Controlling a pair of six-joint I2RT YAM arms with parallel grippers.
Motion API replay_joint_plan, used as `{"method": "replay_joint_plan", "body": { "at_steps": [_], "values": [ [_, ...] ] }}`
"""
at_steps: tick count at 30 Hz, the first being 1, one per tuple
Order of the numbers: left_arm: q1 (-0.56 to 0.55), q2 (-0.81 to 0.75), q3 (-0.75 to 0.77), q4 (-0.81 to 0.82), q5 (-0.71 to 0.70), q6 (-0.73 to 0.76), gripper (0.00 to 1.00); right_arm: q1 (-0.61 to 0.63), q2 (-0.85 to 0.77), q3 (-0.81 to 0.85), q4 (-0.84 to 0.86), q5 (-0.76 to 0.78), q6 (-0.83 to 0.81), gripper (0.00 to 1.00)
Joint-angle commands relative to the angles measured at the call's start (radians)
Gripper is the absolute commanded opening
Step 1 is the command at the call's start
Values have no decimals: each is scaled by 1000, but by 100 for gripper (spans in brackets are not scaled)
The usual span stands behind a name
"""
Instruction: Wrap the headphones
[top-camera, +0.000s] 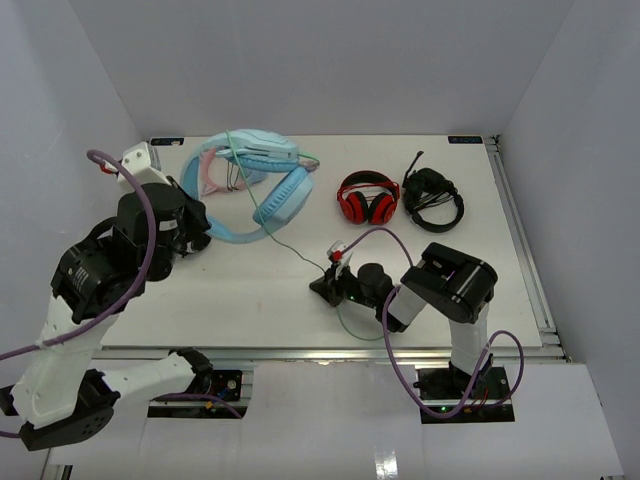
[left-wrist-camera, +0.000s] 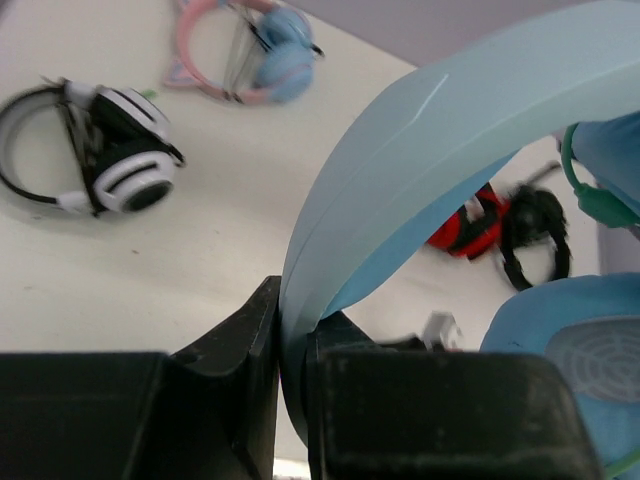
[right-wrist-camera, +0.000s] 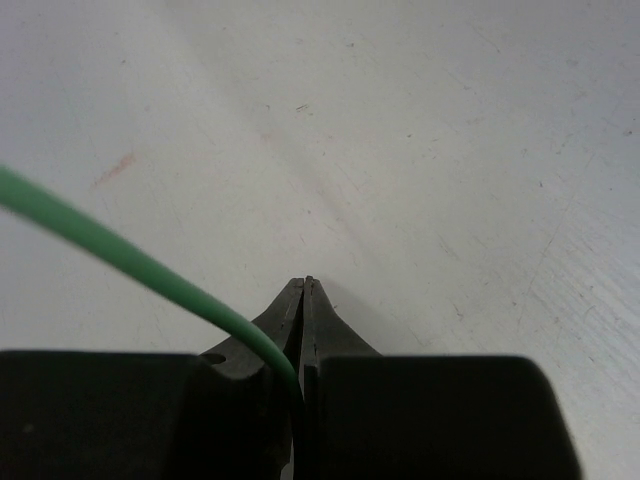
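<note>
The headphones (left-wrist-camera: 400, 190) have a smooth, matt light-blue plastic headband, and a fine grey mesh cloth lines 1 padded cup. Their cable (right-wrist-camera: 120, 255) is thin with a smooth green plastic skin. The tabletop (right-wrist-camera: 450, 150) is matt white, scuffed with fine scratches and specks. The fingers (right-wrist-camera: 332, 328) look like matt black plastic.
</note>
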Motion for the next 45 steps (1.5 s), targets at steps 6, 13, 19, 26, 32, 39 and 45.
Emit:
{"method": "replay_joint_plan", "body": {
  "at_steps": [6,13,19,26,32,39,45],
  "values": [
    [-3,-161,-285,286,670,121,0,-90,-138,-18,543,29,-18,8],
    [-3,-181,-380,269,862,264,0,-235,-306,50,260,-48,-40,8],
    [-3,-147,-437,240,851,365,0,-287,-456,204,-177,-129,-126,8],
    [-2,-81,-507,234,750,454,0,-291,-562,474,-728,-169,-284,8],
    [-8,8,-509,222,619,459,0,-291,-613,569,-872,-145,-323,8],
    [-13,143,-465,182,397,436,0,-291,-665,736,-1215,-161,-380,8],
    [-16,281,-437,169,202,375,0,-291,-638,886,-1475,-242,-375,8]
  ]
}}
